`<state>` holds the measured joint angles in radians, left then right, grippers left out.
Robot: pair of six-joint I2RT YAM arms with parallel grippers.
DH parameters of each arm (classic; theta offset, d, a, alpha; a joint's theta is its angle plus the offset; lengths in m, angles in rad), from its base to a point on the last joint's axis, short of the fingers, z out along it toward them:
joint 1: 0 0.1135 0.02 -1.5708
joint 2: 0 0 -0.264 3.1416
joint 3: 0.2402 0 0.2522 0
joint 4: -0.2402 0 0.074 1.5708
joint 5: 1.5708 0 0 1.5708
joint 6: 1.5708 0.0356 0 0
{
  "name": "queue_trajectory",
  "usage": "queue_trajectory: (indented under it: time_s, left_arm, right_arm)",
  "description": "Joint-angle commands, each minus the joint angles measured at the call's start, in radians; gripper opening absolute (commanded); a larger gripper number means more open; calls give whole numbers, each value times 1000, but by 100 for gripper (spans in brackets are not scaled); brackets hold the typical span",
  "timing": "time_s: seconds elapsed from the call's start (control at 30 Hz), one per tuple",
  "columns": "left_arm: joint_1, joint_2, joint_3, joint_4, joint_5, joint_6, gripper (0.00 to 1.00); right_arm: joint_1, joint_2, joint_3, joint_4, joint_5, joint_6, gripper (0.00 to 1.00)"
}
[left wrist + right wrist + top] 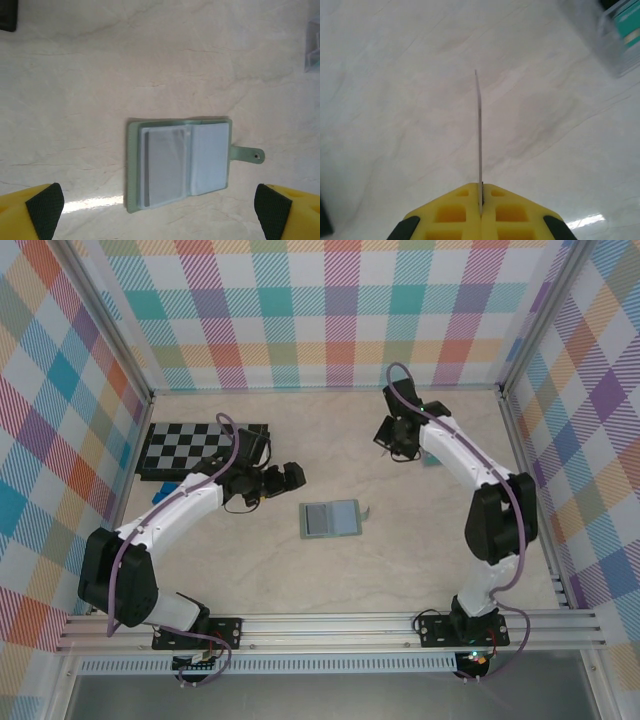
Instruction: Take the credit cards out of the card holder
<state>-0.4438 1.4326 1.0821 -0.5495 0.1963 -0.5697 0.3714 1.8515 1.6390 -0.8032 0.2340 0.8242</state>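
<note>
The card holder (330,520) lies open and flat mid-table, sage-green with grey-blue pockets. In the left wrist view the card holder (134,165) has its tab clasp (248,154) pointing right, and a greyish-blue card (165,167) sits in its left pocket. My left gripper (159,206) hovers open over it, fingers (45,207) spread wider than the wallet; from above the left gripper (272,480) is left of the holder. My right gripper (481,192) is shut on a thin credit card (479,135) seen edge-on above bare table. The right gripper (395,437) is at the back right.
A chessboard (195,448) lies at the back left with a blue block (165,490) near it. A clear box with teal contents (615,30) stands close to the right gripper. Checkered walls enclose the table on three sides.
</note>
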Motion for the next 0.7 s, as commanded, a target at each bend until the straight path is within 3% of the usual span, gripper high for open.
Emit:
queue_trajectory:
  time_s: [0.0,0.23,0.67]
  left_arm:
    - [17,-20,29,-44,-42,51,100]
    - [17,12,37,-55,-36,46,100]
    - [18,8,-25,1,37,11,100]
  right_arm:
    - [-29,80,146,-140,200,120,0]
    - [-79,272,372,-233,260,240,0]
    - [-161,378,507,-269,277,433,0]
